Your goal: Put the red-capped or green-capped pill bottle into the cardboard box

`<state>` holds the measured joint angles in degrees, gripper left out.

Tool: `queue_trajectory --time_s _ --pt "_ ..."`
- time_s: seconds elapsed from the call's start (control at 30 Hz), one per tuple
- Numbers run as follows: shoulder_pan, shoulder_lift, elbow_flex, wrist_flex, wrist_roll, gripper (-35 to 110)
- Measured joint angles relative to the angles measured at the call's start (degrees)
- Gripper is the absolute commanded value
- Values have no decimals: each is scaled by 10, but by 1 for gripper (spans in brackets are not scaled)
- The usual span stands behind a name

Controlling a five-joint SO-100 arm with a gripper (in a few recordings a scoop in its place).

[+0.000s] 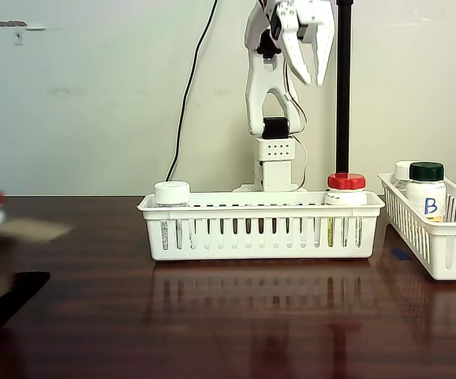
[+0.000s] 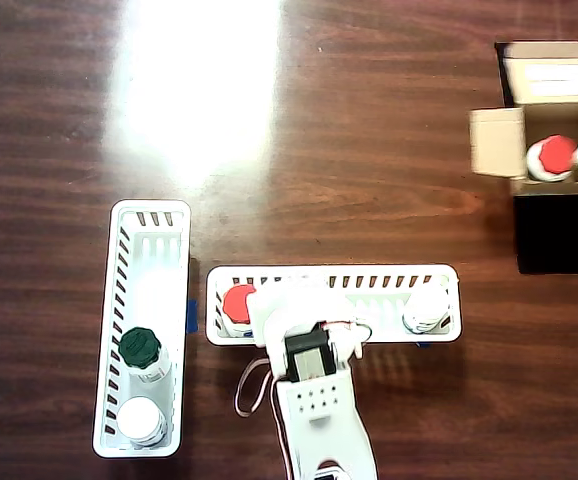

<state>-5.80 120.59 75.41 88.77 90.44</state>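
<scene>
Red-capped pill bottle is being kept upright at the right end of the long white basket in the fixed view, its cap just clearing the rim, while the tool is being held high above it, spread and gripping nothing. Light, rigid, smooth plastic is being judged here, likely slippery, so the ribbed cap or the neck just beneath is being favoured as the hold. Across the desk, the cardboard box is being shown open in the other view, at the far right.
</scene>
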Motion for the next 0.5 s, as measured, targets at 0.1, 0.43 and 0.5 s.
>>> queue_trajectory --time_s 0.1,0.43,0.5 --pt "1 71 112 -43 18 0" --pt "-46 319 436 -183 20 0" --pt "-38 372 499 -214 23 0"
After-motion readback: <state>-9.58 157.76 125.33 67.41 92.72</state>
